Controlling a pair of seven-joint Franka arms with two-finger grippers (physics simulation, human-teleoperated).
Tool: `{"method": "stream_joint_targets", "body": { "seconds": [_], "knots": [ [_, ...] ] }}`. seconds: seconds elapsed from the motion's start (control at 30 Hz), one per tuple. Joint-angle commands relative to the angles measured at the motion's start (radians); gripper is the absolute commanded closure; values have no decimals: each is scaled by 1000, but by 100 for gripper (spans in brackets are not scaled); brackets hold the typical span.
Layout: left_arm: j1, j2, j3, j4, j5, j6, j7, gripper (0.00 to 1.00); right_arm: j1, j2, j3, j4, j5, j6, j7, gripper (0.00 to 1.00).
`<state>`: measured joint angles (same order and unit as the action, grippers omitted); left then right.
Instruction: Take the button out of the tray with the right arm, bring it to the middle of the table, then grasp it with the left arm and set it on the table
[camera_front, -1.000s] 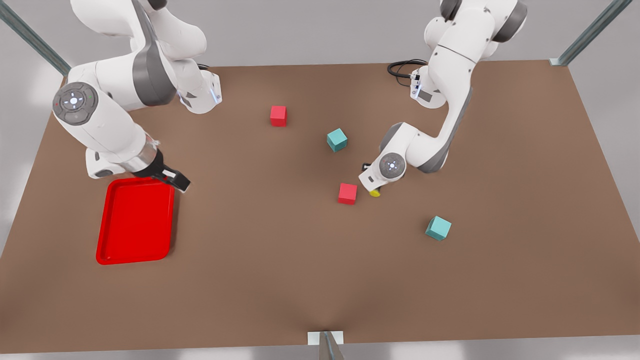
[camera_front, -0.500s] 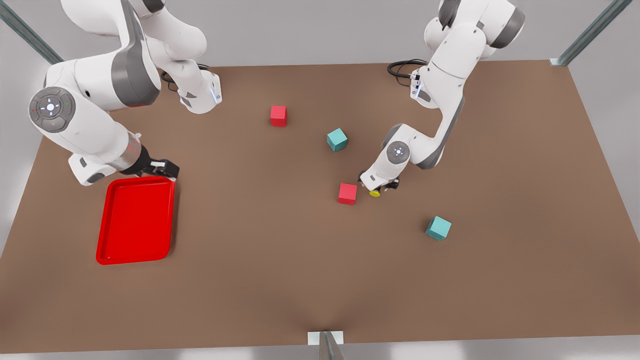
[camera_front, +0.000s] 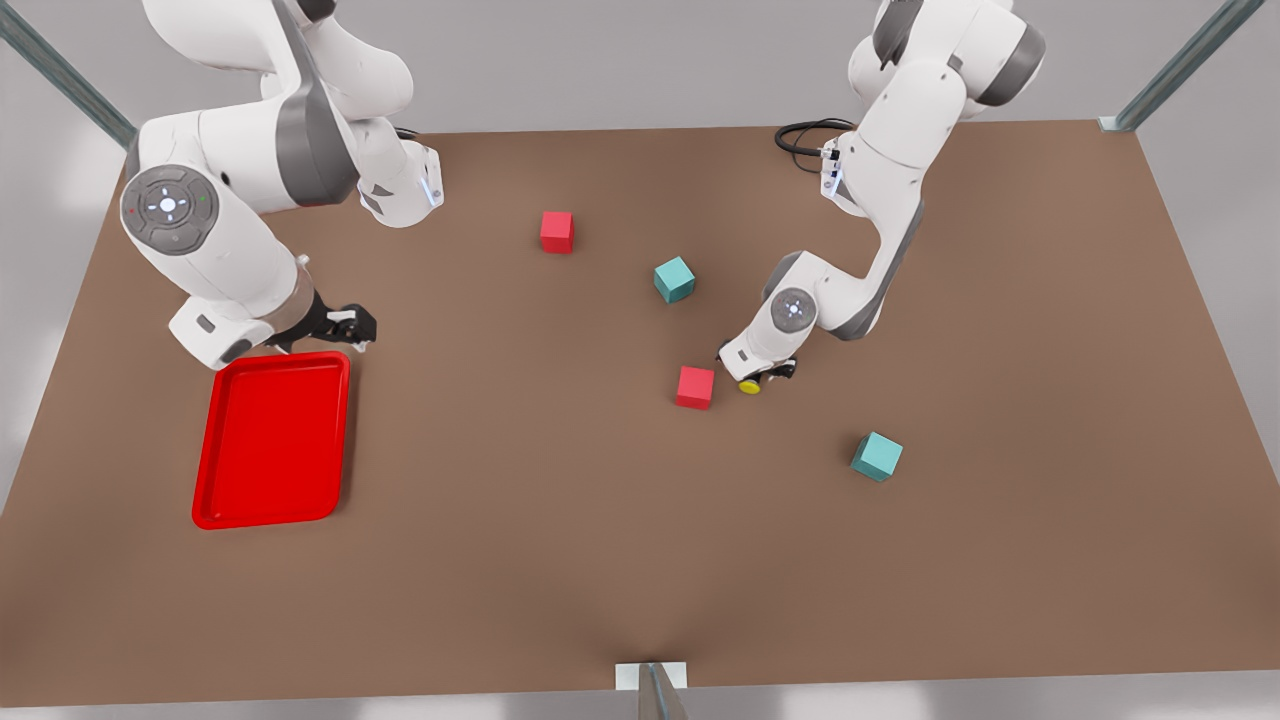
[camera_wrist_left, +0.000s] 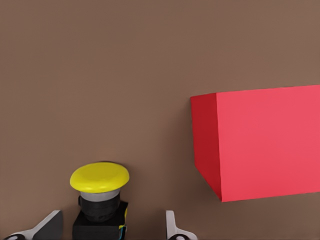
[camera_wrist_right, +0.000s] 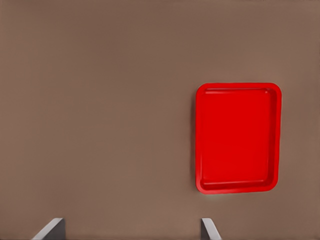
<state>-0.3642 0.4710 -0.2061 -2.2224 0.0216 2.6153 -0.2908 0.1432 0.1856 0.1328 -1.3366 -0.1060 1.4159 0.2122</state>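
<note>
The yellow button (camera_front: 749, 386) stands on the brown table (camera_front: 560, 520) near its middle, just beside a red cube (camera_front: 695, 387). In the left wrist view the button (camera_wrist_left: 99, 178) shows a yellow cap on a black base, next to the same red cube (camera_wrist_left: 265, 142). My left gripper (camera_front: 765, 377) is low over it and open; its fingertips (camera_wrist_left: 50, 226) flank the base with gaps on both sides. My right gripper (camera_front: 352, 326) hangs open just past the far corner of the red tray (camera_front: 270, 440), with nothing between its fingers. The tray (camera_wrist_right: 237, 137) holds nothing.
A second red cube (camera_front: 557, 231) lies toward the far side. One teal cube (camera_front: 674, 279) sits behind the button, another teal cube (camera_front: 877, 456) lies nearer the front on the front view's right. A black cable (camera_front: 800, 135) coils at the left arm's base.
The right arm has lifted and drawn its gripper off the tray's corner toward the far side. The left wrist has turned and risen slightly; the button stays in place.
</note>
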Motion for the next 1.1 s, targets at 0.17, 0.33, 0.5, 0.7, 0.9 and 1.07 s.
{"method": "stream_joint_targets", "body": {
  "seconds": [0.17,0.33,0.5,0.7,0.9,1.07],
  "knots": [
    [2,8,7,4,1,-6,62,0,18,-2,1,0,-3,-8,-103,0],
    [2,3,14,6,1,-6,62,8,29,-2,2,0,5,-34,-103,0],
    [2,-15,28,9,1,-24,62,13,35,-2,1,0,3,-35,-103,0],
    [-1,-15,27,12,-2,-31,58,39,58,0,1,0,2,-34,-103,0],
    [-4,-11,27,12,-2,-31,58,54,85,9,-2,17,-1,-34,-103,0],
    [-4,-11,27,49,-2,-106,59,57,93,20,-1,23,-4,-34,-102,0]
  ]
}}
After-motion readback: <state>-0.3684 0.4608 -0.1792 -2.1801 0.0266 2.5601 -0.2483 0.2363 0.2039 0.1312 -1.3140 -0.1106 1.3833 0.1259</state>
